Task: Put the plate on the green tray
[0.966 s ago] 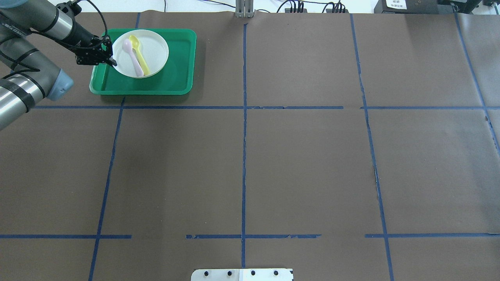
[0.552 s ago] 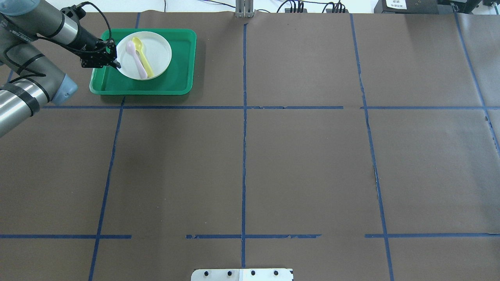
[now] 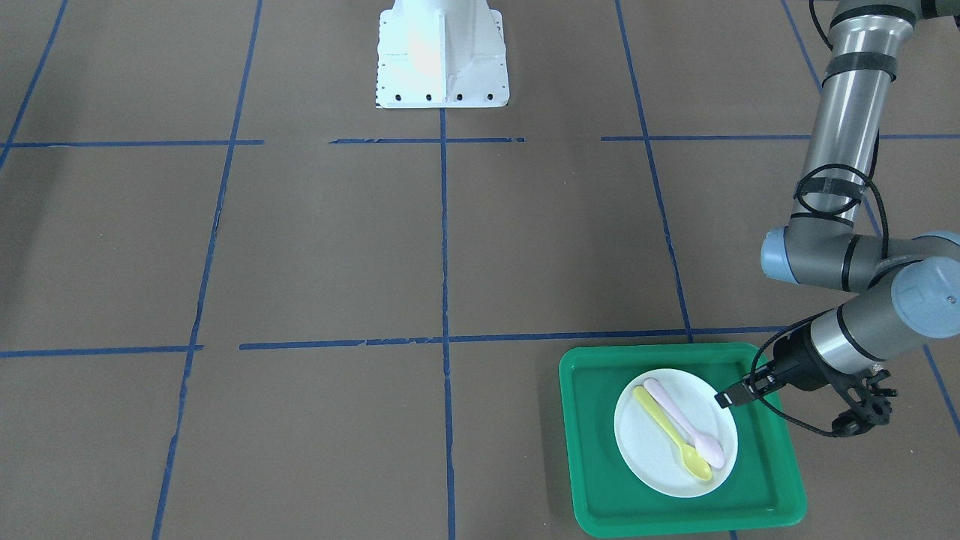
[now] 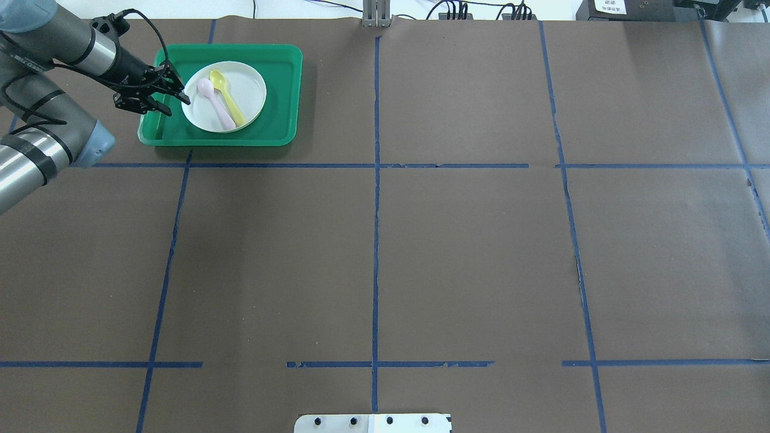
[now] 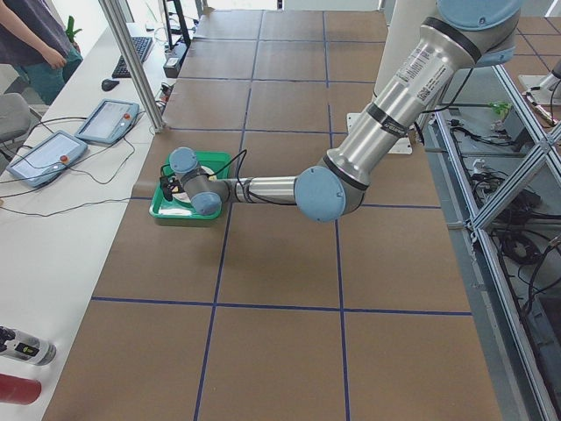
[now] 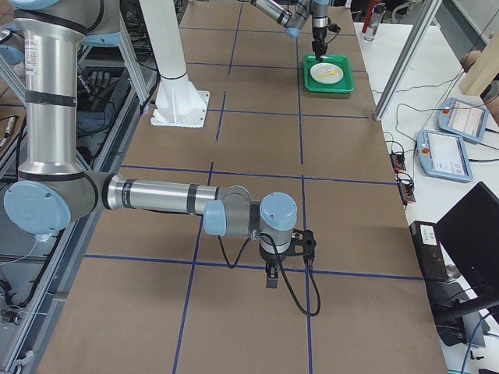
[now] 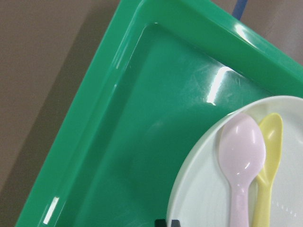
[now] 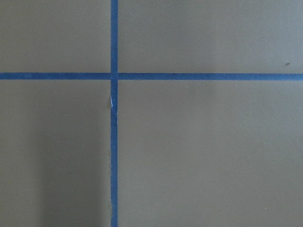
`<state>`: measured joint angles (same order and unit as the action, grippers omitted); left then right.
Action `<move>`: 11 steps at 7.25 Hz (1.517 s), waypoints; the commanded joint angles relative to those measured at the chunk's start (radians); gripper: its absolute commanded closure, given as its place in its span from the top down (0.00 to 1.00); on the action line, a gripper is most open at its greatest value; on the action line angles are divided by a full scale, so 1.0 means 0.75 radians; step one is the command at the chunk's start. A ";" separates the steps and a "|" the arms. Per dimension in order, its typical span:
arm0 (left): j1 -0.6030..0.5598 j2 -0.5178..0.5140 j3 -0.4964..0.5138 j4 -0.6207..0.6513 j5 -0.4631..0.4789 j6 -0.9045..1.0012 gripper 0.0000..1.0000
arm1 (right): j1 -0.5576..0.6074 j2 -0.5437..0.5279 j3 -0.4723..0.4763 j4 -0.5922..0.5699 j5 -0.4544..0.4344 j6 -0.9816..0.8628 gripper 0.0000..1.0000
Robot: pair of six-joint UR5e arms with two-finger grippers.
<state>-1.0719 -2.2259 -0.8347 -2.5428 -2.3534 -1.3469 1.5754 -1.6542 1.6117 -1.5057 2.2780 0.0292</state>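
Observation:
The small white plate [image 4: 248, 84] lies inside the green tray [image 4: 283, 102] at the far left of the table, with a pink spoon [image 4: 212, 102] and a yellow spoon [image 4: 227, 99] on it. My left gripper [image 4: 184, 100] is at the plate's left rim and looks shut on it. In the front-facing view its fingertip [image 3: 727, 397] touches the plate [image 3: 660, 457] in the tray [image 3: 600, 457]. The left wrist view shows the plate [image 7: 203, 189] and the tray floor [image 7: 142, 118]. My right gripper [image 6: 270, 276] hangs low over bare table away from the robot; I cannot tell whether it is open.
The table is brown paper with blue tape lines [image 4: 376, 180]. The robot base [image 3: 442, 52] stands at the near middle edge. The tray sits near the table's far edge, with cables and boxes [image 4: 625, 9] beyond it.
My left gripper has lowered the plate with the spoons down into the tray and shifted it slightly right. The tray has not moved.

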 commanded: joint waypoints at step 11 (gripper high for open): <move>-0.375 0.390 -0.974 1.068 0.059 1.350 1.00 | 0.000 0.001 0.001 0.001 0.000 0.000 1.00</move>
<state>-1.3234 -1.9939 -1.4809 -1.8309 -2.3506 -0.5214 1.5754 -1.6536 1.6122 -1.5061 2.2779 0.0292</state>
